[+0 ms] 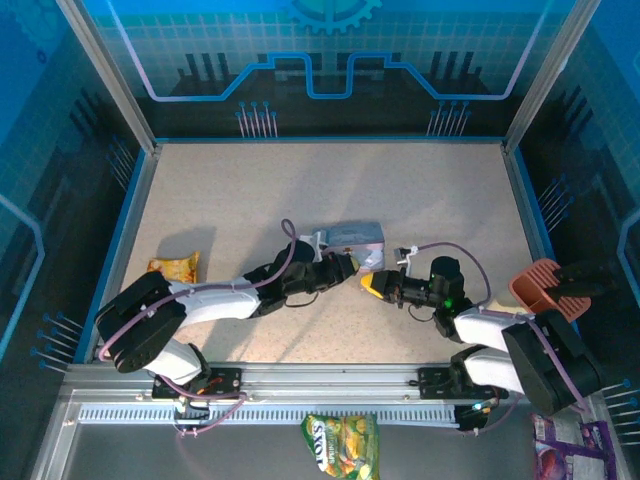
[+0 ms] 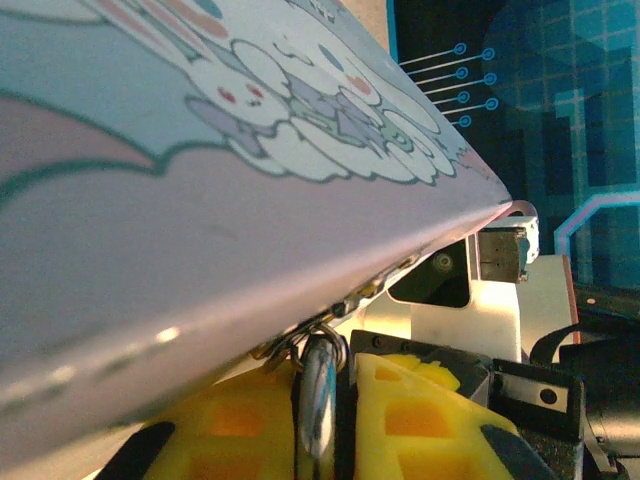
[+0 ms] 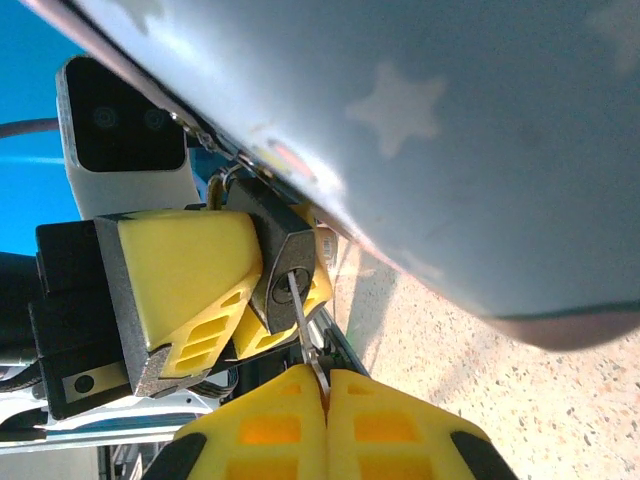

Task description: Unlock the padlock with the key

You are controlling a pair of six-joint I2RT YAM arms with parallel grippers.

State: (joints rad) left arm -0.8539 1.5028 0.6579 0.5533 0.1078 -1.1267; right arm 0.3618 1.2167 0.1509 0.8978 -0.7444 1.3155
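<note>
Now my right hand (image 3: 325, 388) pinches the key (image 3: 303, 332), shaft aimed into the padlock (image 3: 288, 255) my left hand (image 2: 325, 378) clamps.

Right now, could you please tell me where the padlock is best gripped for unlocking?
Clamp the padlock across its flat body faces, as the left tool does, coming in sideways to the keyhole end. It is hooked on the tin, and the key needs that end free.

place: robot lab cell | evidence: blue circuit-print walls (image 1: 330, 60), aluminium frame (image 1: 108, 75), speckled tabletop (image 1: 250, 190)
</note>
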